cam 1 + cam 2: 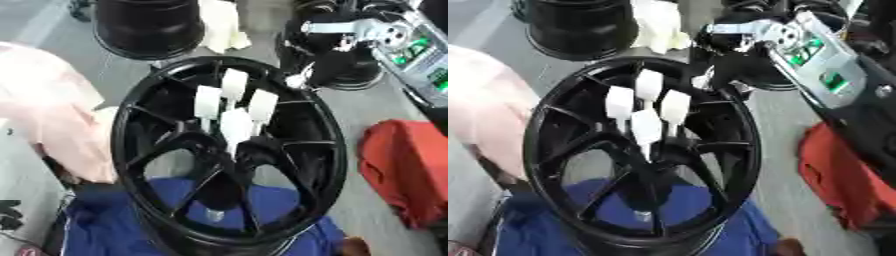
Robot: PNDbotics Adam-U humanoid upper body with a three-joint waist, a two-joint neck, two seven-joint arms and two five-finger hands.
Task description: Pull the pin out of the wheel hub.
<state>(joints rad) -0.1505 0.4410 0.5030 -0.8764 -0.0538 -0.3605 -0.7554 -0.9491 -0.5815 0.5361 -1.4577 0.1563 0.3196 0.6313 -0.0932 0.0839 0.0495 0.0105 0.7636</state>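
Clearly, white pins (234, 125) stand upright in wheel hub (229, 155).

- Even, bright light throughout; no hard shadows show.
- White pins (233, 107) are overexposed, their detail washed out.
- Black wheel hub (324, 150) shows faint sheen along its rim at 3 o'clock.
- Both views are soft and blurred overall.

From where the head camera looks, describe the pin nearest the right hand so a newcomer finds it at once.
Start at the big black wheel hub lying over blue cloth. Four white pins stand clustered above its centre. The one meant is the right pin, farthest right in the cluster and closest to the right hand at the rim.
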